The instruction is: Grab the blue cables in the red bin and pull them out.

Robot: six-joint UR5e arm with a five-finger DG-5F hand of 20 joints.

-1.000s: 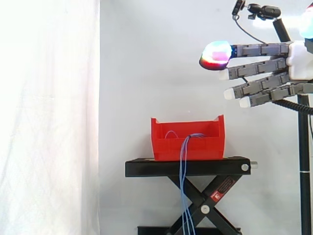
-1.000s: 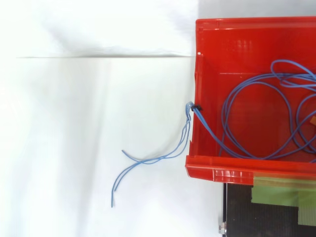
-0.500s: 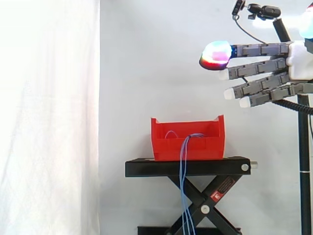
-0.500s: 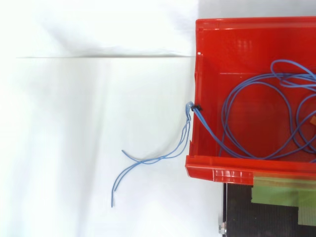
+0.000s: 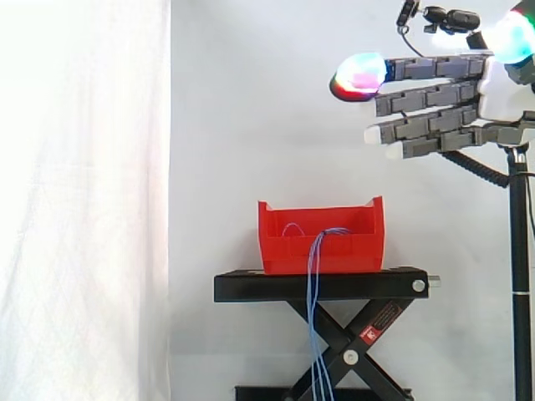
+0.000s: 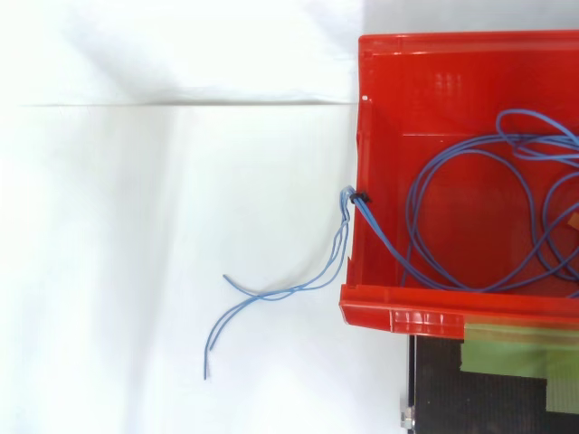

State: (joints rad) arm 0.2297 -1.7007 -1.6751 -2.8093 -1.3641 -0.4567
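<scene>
Up at the top right of the side view, the robot hand [image 5: 501, 93] hangs in open air, high above the work. Its grey fingers [image 5: 426, 96] are stretched out straight and spread apart, pointing left, with nothing between them. An empty hand, then, touching nothing. The uppermost fingertip pad [image 5: 358, 75] glows cyan, magenta and red.

Below the hand and off to its left, well apart from it, sits the open-topped red plastic bin [image 5: 322, 246] on the flat black scissor-lift stand [image 5: 322, 286].

And the thin blue cables [image 5: 315, 317]? They arch up inside the bin, spill over its near wall and hang straight down past the stand's platform, across its crossed legs, far beneath the fingertips.

From above, the cables [image 6: 452, 181] lie in wide loops on the bin floor [image 6: 434, 81]. A few strands climb over 1 wall, gathered at the rim by a small dark tie [image 6: 360, 196], then trail away outside and fan into loose ends.

Far to the hand's left hangs the white fabric curtain [image 5: 84, 200].
</scene>
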